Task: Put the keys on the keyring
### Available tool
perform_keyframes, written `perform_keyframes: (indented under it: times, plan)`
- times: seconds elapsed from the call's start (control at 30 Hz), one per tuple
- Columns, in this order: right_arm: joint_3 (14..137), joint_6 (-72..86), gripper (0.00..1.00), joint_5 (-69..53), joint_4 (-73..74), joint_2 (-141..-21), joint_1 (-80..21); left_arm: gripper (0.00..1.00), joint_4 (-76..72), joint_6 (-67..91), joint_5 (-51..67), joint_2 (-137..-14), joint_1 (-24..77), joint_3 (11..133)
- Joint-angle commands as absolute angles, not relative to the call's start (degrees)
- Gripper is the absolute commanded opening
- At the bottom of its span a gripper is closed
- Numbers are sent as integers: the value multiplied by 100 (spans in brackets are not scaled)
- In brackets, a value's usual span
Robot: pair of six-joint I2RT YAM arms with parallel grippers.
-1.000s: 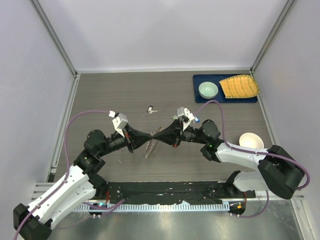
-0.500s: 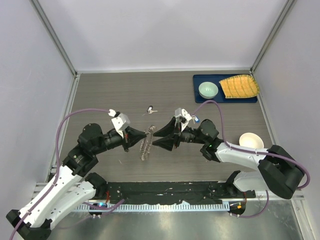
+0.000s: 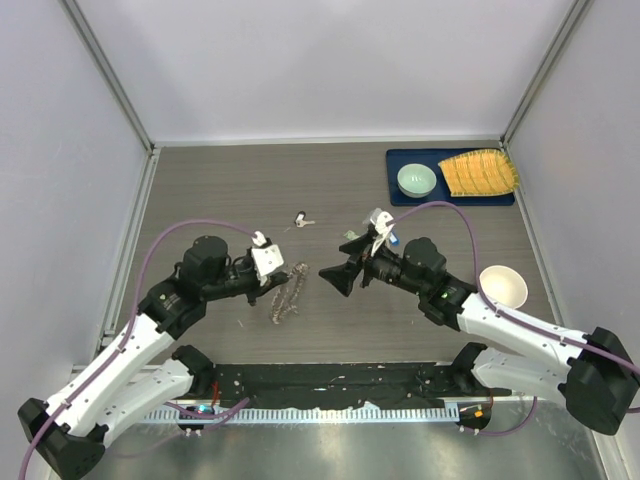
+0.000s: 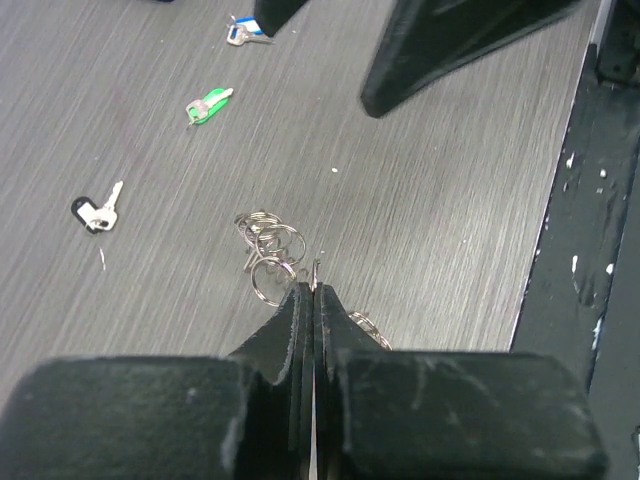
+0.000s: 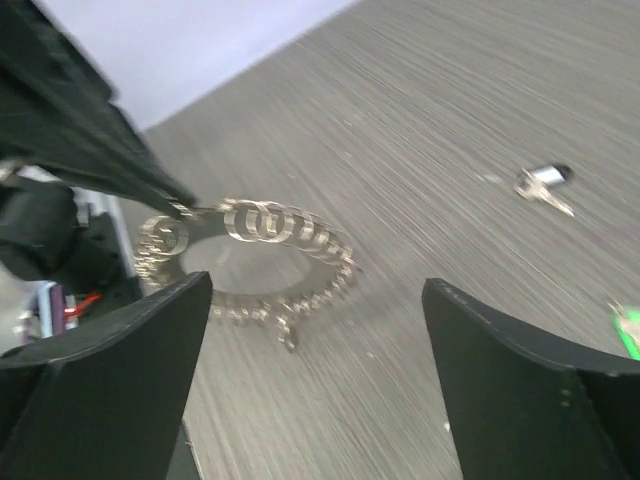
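Note:
The keyring (image 3: 287, 293) is a bristly metal ring held above mid-table, seen as a loop of small rings (image 5: 250, 260) in the right wrist view. My left gripper (image 3: 271, 280) is shut on its rim; small rings (image 4: 268, 240) and a thin wire stick out past the closed tips (image 4: 312, 290). My right gripper (image 3: 340, 266) stands open to the ring's right, nothing between its fingers (image 5: 318, 288). The green key (image 4: 208, 103) and the blue key (image 4: 243, 30) lie on the table beyond the ring, the blue one beside a right finger.
A black-headed key (image 3: 300, 218) lies further back (image 4: 97, 210). A blue tray (image 3: 450, 200) at the back right holds a green bowl (image 3: 416, 180) and a yellow ribbed piece (image 3: 480, 172). A white bowl (image 3: 502, 285) stands at the right.
My right gripper has opened and drawn back to the right. My left gripper has pulled back left with the keyring, which now hangs lower.

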State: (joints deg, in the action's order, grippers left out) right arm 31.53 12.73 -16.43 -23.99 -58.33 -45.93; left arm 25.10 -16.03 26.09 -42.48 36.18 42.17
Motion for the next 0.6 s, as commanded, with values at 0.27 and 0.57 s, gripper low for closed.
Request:
perform_keyframes:
  times: [0.27, 0.57]
  plan:
    - [3419, 1468, 100, -211, -1020, -5739, -4553, 0, 2153, -3278, 3726, -3657, 3674, 3472]
    - [3823, 1345, 98, -246, -712, -6046, -4535, 0, 2083, -3525, 3744, -3516, 3858, 3261]
